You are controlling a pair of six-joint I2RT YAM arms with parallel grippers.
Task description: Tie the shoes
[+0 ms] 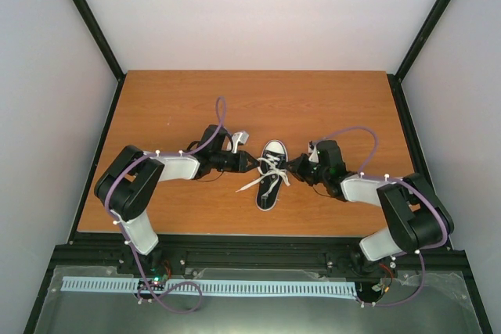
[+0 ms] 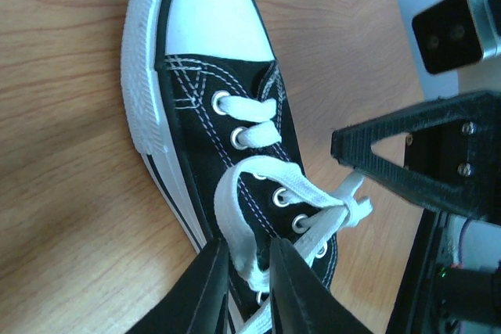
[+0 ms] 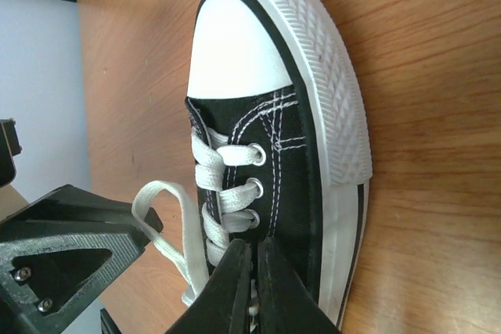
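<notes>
Sneaker: the black canvas sneaker (image 1: 270,185) sits sole-down in the middle of the counter (image 1: 172,107). Its white toe cap points away from the arm bases.
Laces: the white laces (image 2: 252,137) cross through the eyelets. One loop (image 2: 227,209) rises over the tongue, and a loose end trails on the wood to the sneaker's left.
Left hand: the left hand (image 1: 252,164) is at the sneaker's left flank with its fingers narrow. A strand of the loop runs between them; I cannot tell whether it is pinched.
Right hand: the right hand (image 1: 293,167) is at the sneaker's right flank, closed, with a sliver of white lace in the slit.
In the way: the two hands face each other across the eyelet rows, close but apart, crowding the tongue from both sides.
Around: purple cables (image 1: 220,111) arc off both arms beyond the sneaker. A white slotted strip (image 1: 235,288) lies by the arm bases, well apart from the sneaker.
</notes>
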